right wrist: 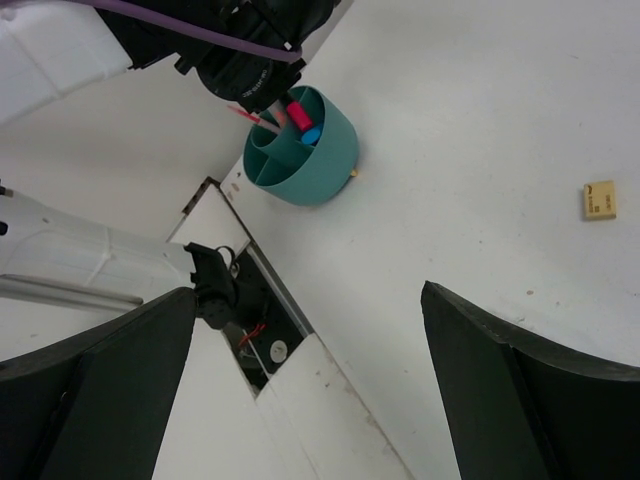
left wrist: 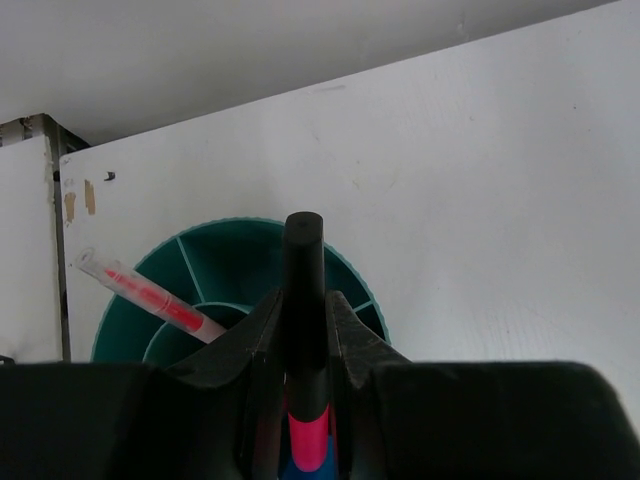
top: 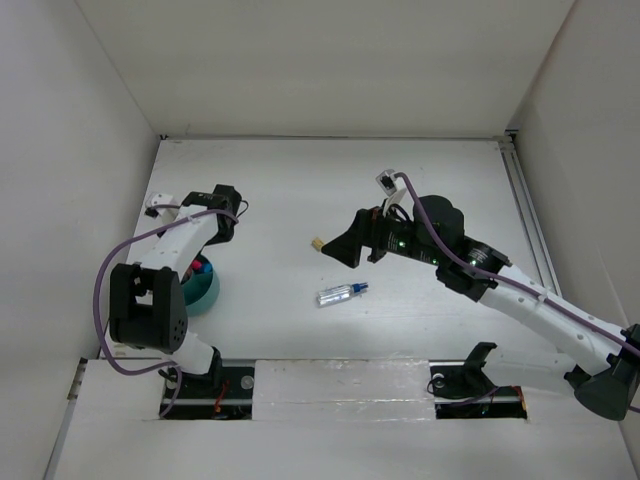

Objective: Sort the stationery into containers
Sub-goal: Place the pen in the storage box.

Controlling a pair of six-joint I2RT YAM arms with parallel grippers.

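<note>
The teal cup (top: 206, 294) stands at the near left, also in the left wrist view (left wrist: 225, 262) and the right wrist view (right wrist: 322, 166). My left gripper (left wrist: 303, 303) is shut on a black marker (left wrist: 302, 255) with a pink end and holds it upright over the cup; it also shows in the top view (top: 203, 263). A clear pen with a red core (left wrist: 150, 296) leans inside the cup. A clear blue-capped bottle (top: 342, 293) lies mid-table. The beige eraser (top: 316, 243) (right wrist: 599, 200) lies just left of my right gripper (top: 337, 250), which is open and empty (right wrist: 308, 300).
White walls enclose the table on the left, back and right. A metal rail (top: 525, 215) runs along the right side. The arm bases and a slot with wiring (right wrist: 245, 335) sit at the near edge, close to the cup.
</note>
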